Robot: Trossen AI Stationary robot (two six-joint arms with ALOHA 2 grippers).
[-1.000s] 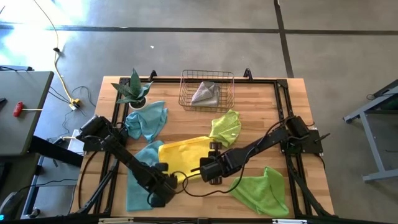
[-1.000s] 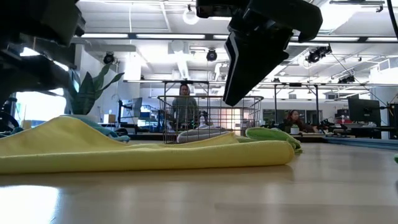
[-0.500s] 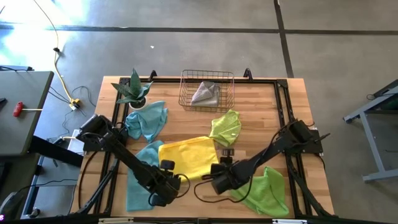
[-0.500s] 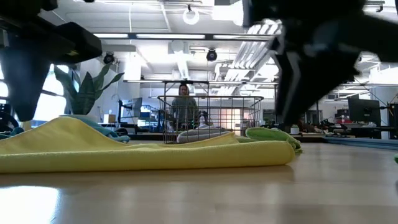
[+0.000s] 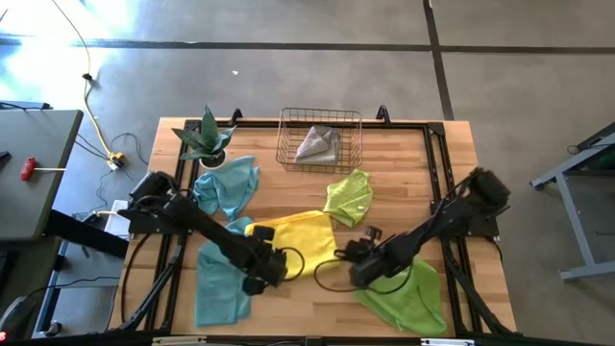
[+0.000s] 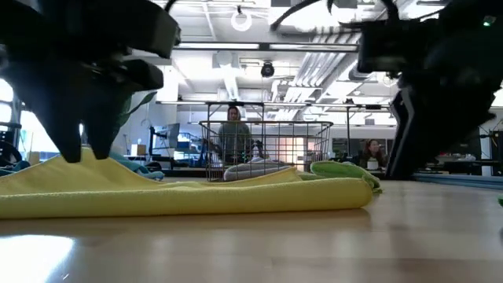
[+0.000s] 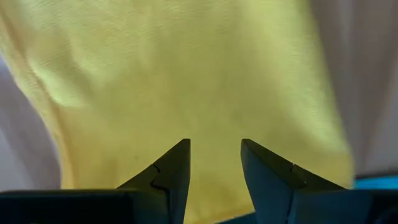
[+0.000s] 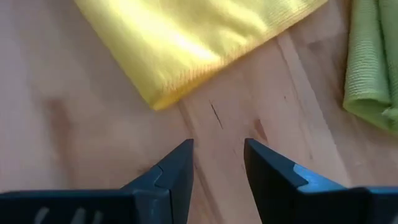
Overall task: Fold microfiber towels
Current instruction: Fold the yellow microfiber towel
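From my remote station, I record the following.

The yellow towel (image 5: 293,235) lies folded near the middle of the desk (image 5: 404,163), flat, with a doubled edge facing the low camera. My left gripper (image 7: 214,163) hangs directly above it near its left end; the fingers (image 7: 174,171) stand apart with nothing between them, and only yellow cloth shows past them. My right gripper (image 8: 217,163) sits over bare wood just off the towel's right corner; its fingers (image 8: 177,168) are likewise parted and hold nothing. Neither gripper touches the cloth as far as I can see.

Other towels:
- A lime green towel (image 5: 349,197) lies bunched just beyond the yellow one, toward the basket.
- A second lime green towel (image 5: 404,293) lies spread at the front right, partly under the right arm.
- A teal towel (image 5: 228,185) lies crumpled at the left, near the potted plant (image 5: 205,139).
- A second teal towel (image 5: 216,279) lies flatter at the front left, partly under the left arm and touching the yellow towel's left edge.
- A grey towel (image 5: 319,144) sits inside the wire basket (image 5: 320,115) at the far edge of the desk.

In the low view, two people (image 6: 233,137) show in the room behind the basket.
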